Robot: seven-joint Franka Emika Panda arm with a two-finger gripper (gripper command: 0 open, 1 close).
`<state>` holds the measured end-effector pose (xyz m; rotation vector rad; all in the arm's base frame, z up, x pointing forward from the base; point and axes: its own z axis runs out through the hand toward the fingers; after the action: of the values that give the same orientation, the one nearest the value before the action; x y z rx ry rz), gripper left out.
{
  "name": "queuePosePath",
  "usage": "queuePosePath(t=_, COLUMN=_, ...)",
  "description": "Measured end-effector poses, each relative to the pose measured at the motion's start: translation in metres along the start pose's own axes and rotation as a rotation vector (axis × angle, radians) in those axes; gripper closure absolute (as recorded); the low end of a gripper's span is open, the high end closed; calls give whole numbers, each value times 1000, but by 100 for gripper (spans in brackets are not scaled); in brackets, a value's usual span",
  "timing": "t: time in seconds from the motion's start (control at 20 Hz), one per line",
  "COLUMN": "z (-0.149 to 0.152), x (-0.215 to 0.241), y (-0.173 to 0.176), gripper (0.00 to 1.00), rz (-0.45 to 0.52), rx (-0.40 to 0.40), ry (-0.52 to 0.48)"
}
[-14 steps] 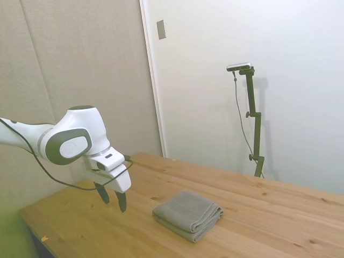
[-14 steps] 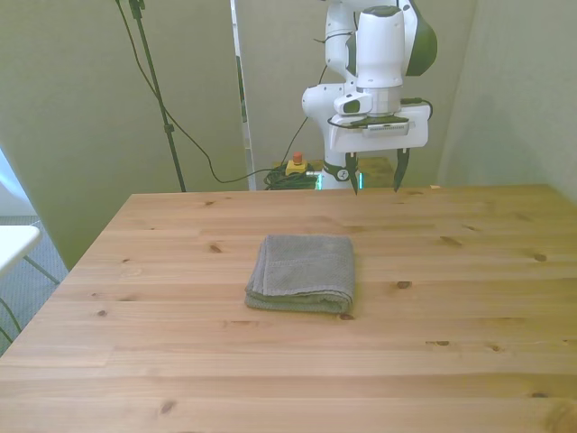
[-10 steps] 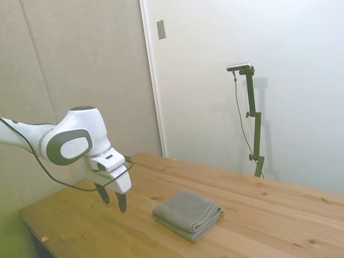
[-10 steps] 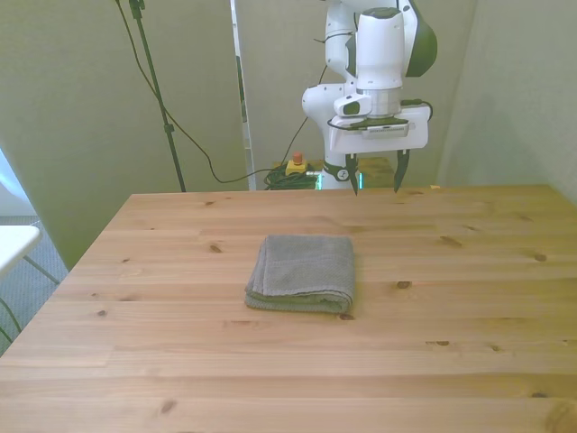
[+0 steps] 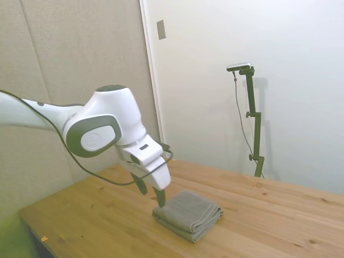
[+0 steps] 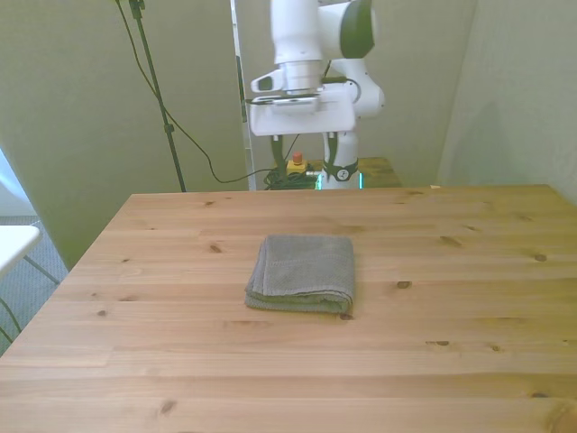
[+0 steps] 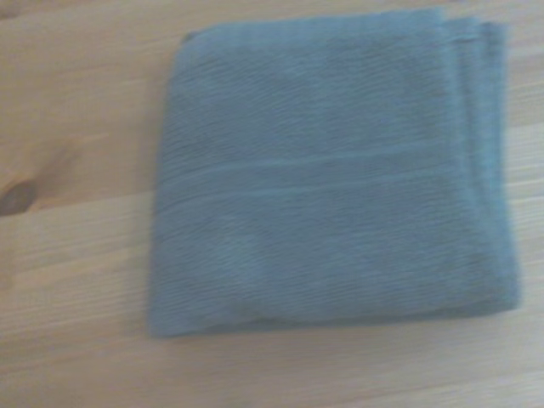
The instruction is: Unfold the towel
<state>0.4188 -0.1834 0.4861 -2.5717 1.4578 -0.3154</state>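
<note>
The towel [image 6: 303,271] is a grey-taupe cloth folded into a thick square, lying flat near the middle of the wooden table [image 6: 451,325]. Its layered edges face the front view's left and the near side. In the side view the towel [image 5: 189,213] lies just right of my gripper [image 5: 152,192], which hangs open and empty above the table, short of the towel. From the front, the gripper [image 6: 306,152] shows above the table's far edge, behind the towel. The towel [image 7: 331,178] fills most of the wrist view.
Bare wood surrounds the towel on all sides [image 5: 269,215]. A red and yellow button [image 6: 295,161] and cables lie behind the table's far edge. A white surface [image 6: 11,244] pokes in at the front view's left edge.
The arm has swung toward the front view's left and moved in toward the towel. The gripper stays open. The towel has not moved.
</note>
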Motion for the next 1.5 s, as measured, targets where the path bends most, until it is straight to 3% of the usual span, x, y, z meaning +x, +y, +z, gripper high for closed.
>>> queuePosePath(t=0.25, z=5, x=85, y=73, gripper=0, rz=91, rx=143, ry=-95)
queuePosePath(t=0.5, z=38, x=121, y=109, gripper=0, rz=101, rx=305, ry=-243)
queuePosePath(t=0.8, z=71, x=134, y=112, gripper=0, rz=104, rx=385, ry=-277)
queuePosePath(t=1.0, z=72, x=131, y=113, gripper=0, rz=129, rx=438, ry=-279)
queuePosePath(t=1.5, z=113, x=103, y=82, gripper=0, rz=131, rx=433, ry=-311)
